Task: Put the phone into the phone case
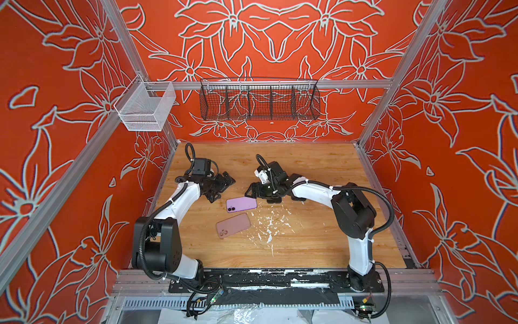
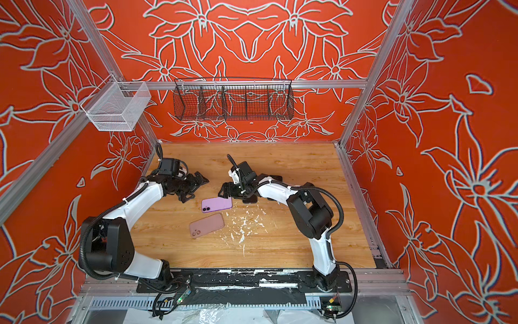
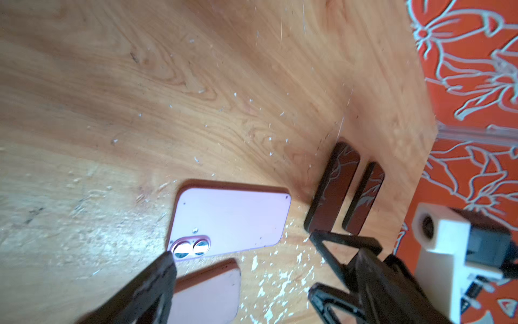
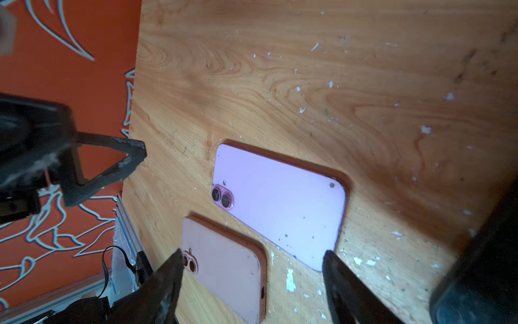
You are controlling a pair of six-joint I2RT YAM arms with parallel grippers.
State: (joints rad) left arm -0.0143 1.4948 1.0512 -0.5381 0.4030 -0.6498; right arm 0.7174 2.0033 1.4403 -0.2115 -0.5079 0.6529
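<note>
In both top views the lilac phone [image 1: 241,204] [image 2: 216,204] lies back up near the table's middle, its two lenses toward the left. Just in front of it lies the dusty-pink phone case [image 1: 233,225] [image 2: 207,225], back up, apart from the phone. Behind and left of the phone hangs my left gripper [image 1: 222,190], open and empty; one of its fingers [image 3: 157,280] shows beside the phone's lenses [image 3: 190,248]. My right gripper [image 1: 250,191] [image 4: 252,261] is off the phone's right end, open and empty, with the phone [image 4: 280,202] and case [image 4: 224,266] ahead of it.
Two glossy black slabs [image 3: 333,182] [image 3: 364,196] lie flat under the right arm, right of the phone. White flecks [image 1: 269,227] are scattered right of the case. A white mesh bin [image 1: 145,108] hangs on the left rail and a black wire basket [image 1: 259,102] on the back rail.
</note>
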